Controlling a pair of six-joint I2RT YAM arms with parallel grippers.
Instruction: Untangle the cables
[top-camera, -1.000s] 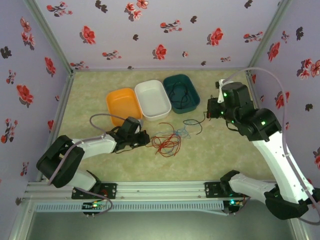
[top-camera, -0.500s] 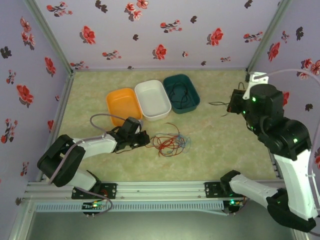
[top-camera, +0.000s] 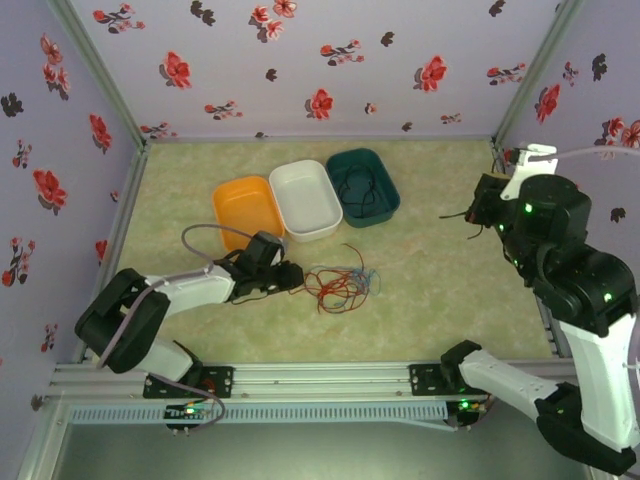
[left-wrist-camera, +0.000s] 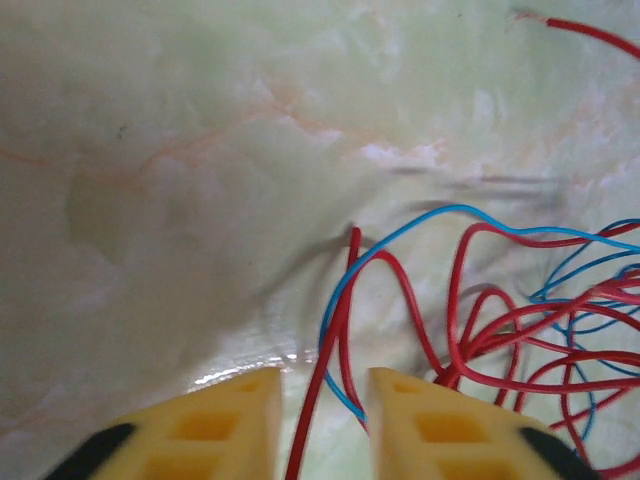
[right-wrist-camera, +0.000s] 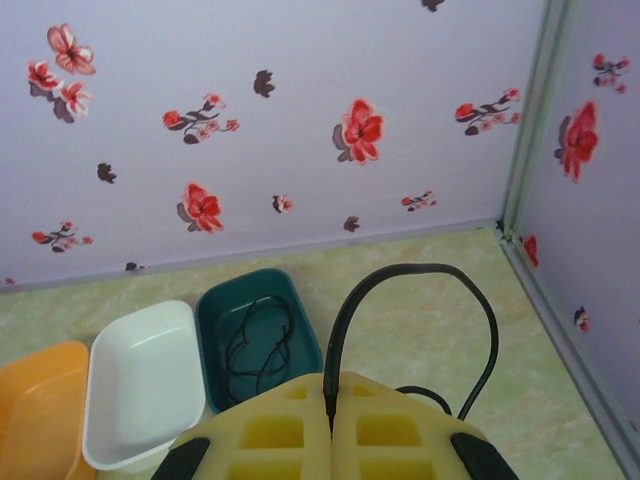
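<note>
A tangle of red and blue cables (top-camera: 340, 283) lies on the mat in front of the trays. My left gripper (top-camera: 295, 275) rests low at the tangle's left edge. In the left wrist view its jaws (left-wrist-camera: 325, 385) stand apart, with a red cable (left-wrist-camera: 340, 330) and a blue cable (left-wrist-camera: 400, 235) running loose through the gap. My right gripper (top-camera: 478, 210) is raised at the far right, shut on a black cable (right-wrist-camera: 420, 275) that arcs out from its fingertips (right-wrist-camera: 331, 400). Another black cable (right-wrist-camera: 255, 345) lies coiled in the teal tray (right-wrist-camera: 205, 310).
Three trays stand in a row at the back: orange (top-camera: 245, 208), white (top-camera: 305, 197) and teal (top-camera: 385, 180). Flowered walls close in the mat on three sides. The right arm stands close to the right wall.
My right gripper has swung right and away from the tangle, carrying the black cable out of it. My left gripper's jaws have parted from shut, staying at the tangle.
</note>
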